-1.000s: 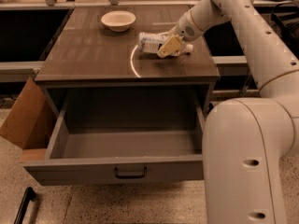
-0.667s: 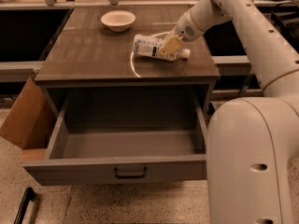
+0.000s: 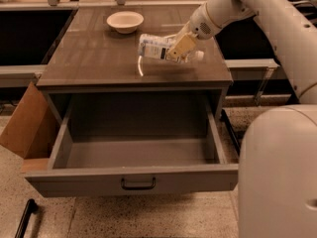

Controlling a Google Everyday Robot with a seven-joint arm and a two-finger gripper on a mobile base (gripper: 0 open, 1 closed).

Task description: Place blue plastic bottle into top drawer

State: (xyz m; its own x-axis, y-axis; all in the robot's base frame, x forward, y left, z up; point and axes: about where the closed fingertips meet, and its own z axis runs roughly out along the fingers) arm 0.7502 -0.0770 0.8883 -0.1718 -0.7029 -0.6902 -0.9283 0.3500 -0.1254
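Observation:
The blue plastic bottle [image 3: 154, 47] lies sideways in the air just above the cabinet top, pale label with a dark patch, its cap end toward the right. My gripper [image 3: 179, 48] is shut on the bottle near its cap end, its tan fingers [image 3: 182, 45] across it. The top drawer [image 3: 133, 177] is pulled fully open below, grey and empty inside, with a small dark bar handle [image 3: 138, 184] at the centre of its front panel. The bottle is over the cabinet's right part, behind the drawer opening.
A white bowl [image 3: 125, 21] stands at the back of the cabinet top [image 3: 89, 58]. A brown cardboard box [image 3: 22, 125] leans against the cabinet's left side. My white arm and base [image 3: 277, 172] fill the right. A dark bar [image 3: 25, 217] lies on the speckled floor.
My gripper has just shut on the bottle. The drawer and the bowl have not moved.

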